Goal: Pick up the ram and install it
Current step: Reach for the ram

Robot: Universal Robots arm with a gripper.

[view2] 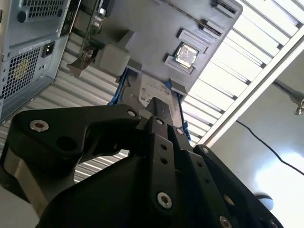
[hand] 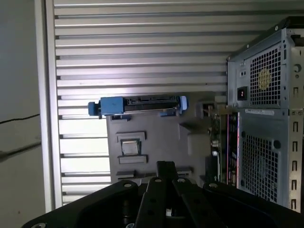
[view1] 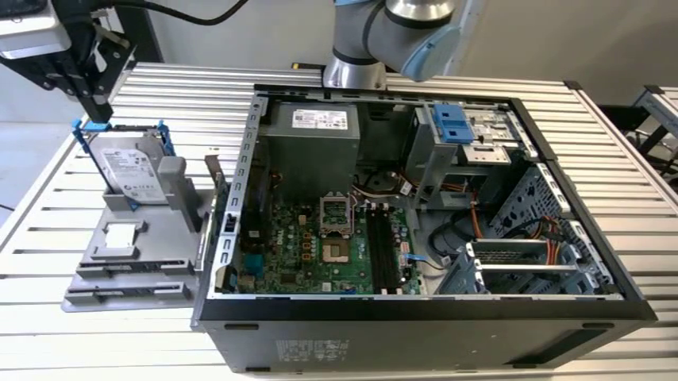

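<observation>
The ram (view1: 215,184) is a thin dark stick standing on edge in the slotted holders at the end of the grey fixture (view1: 127,270) away from the hard drive. It shows edge-on in the second wrist view. My gripper (view1: 98,111) hangs at the exterior view's far left, just above the top edge of the hard drive (view1: 132,167), well behind the ram. Its fingers look shut with nothing between them in both wrist views (view2: 159,107) (hand: 165,166). The long black memory slots (view1: 383,250) lie on the motherboard inside the case.
The silver hard drive with blue bracket (hand: 140,104) stands upright in the fixture. A small square chip (view1: 122,236) lies in a fixture recess. The case holds a power supply (view1: 317,131) and drive cage (view1: 466,131). Everything rests on a slatted metal table (view1: 625,159).
</observation>
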